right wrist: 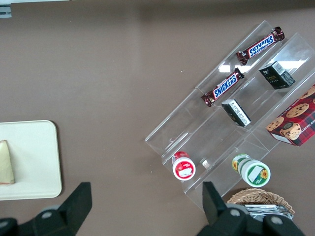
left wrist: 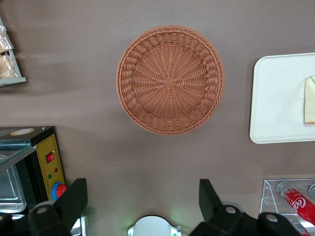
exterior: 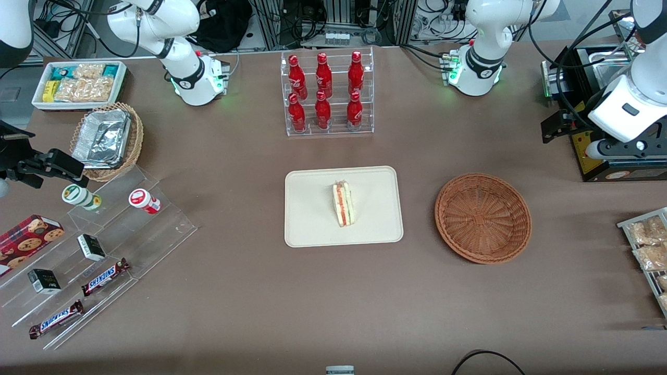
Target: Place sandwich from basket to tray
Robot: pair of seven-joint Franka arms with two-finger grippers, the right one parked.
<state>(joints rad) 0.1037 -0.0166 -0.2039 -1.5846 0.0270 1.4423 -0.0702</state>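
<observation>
The sandwich [exterior: 343, 204], a pale wedge with orange and green layers, lies on its side in the middle of the cream tray [exterior: 312, 213]. The reddish-brown wicker basket [exterior: 483, 217] stands beside the tray, toward the working arm's end, with nothing in it. My left gripper [exterior: 565, 130] hangs above the table, farther from the front camera than the basket and well apart from it. It is open and holds nothing. The left wrist view shows its fingers [left wrist: 74, 201] spread wide over bare table, with the basket [left wrist: 170, 81], the tray [left wrist: 275, 98] and the sandwich's edge [left wrist: 309, 101] in sight.
A black appliance with a yellow panel [exterior: 599, 156] stands right by the gripper. A wire rack of snack bags [exterior: 646, 245] sits at the working arm's end. A clear rack of red bottles [exterior: 328, 94] stands farther back than the tray. Stepped acrylic shelves with candy [exterior: 94, 250] lie toward the parked arm's end.
</observation>
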